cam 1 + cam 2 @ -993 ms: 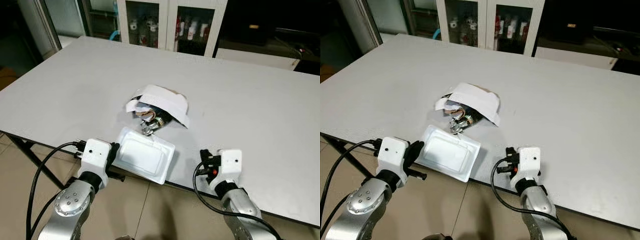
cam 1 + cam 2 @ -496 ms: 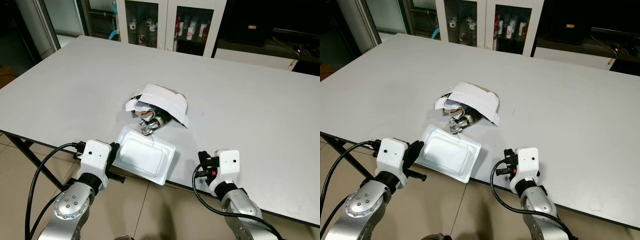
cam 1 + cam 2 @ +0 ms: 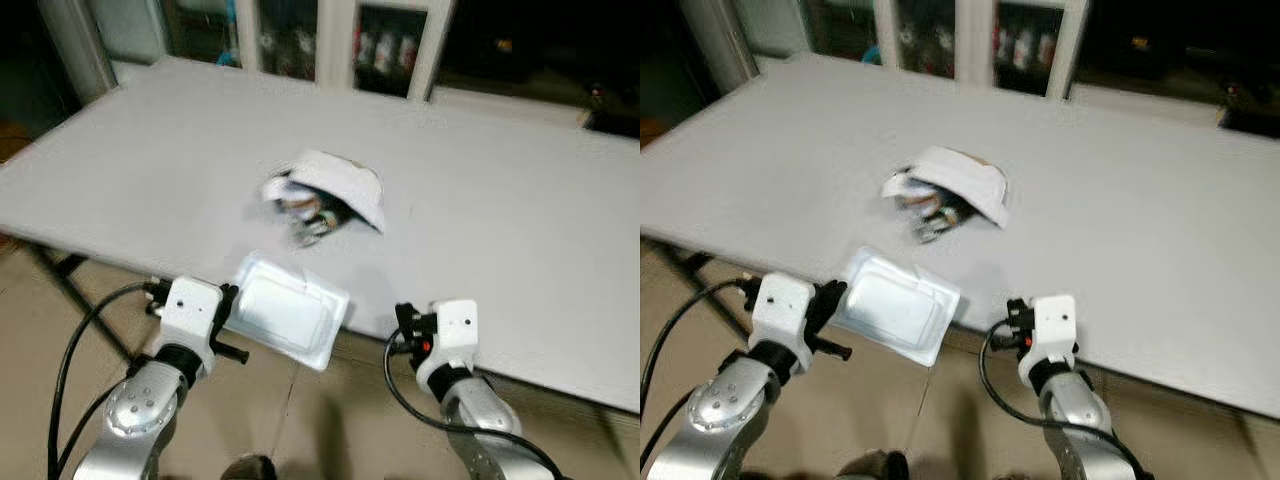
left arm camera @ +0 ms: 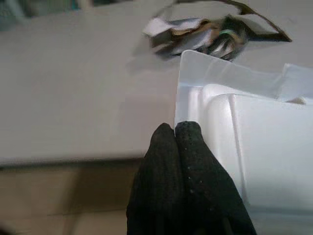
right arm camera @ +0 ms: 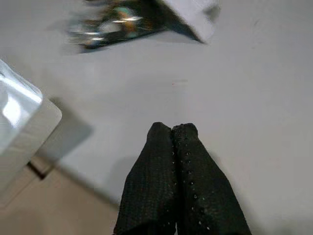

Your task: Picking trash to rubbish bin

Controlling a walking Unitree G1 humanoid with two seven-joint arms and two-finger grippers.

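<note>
A white foam tray [image 3: 287,312] hangs tilted over the table's near edge, and my left gripper [image 4: 174,127] is shut on its corner. Further in on the grey table [image 3: 500,220] lies a trash pile [image 3: 325,195]: a white paper sheet over crumpled wrappers, also seen blurred as the pile [image 4: 205,36] beyond the tray [image 4: 254,147]. My right gripper [image 5: 171,128] is shut with nothing in it, low over the table just inside the near edge, to the right of the tray [image 5: 19,122].
Glass-door cabinets with bottles [image 3: 340,40] stand behind the table. A dark table leg [image 3: 75,275] runs down at the left. Tiled floor [image 3: 310,420] lies below the table edge between my arms.
The whole picture has blurred and shifted, so the camera has moved. The table and trash pile sit further from me, while the tray has stayed with my left gripper and hangs further off the edge.
</note>
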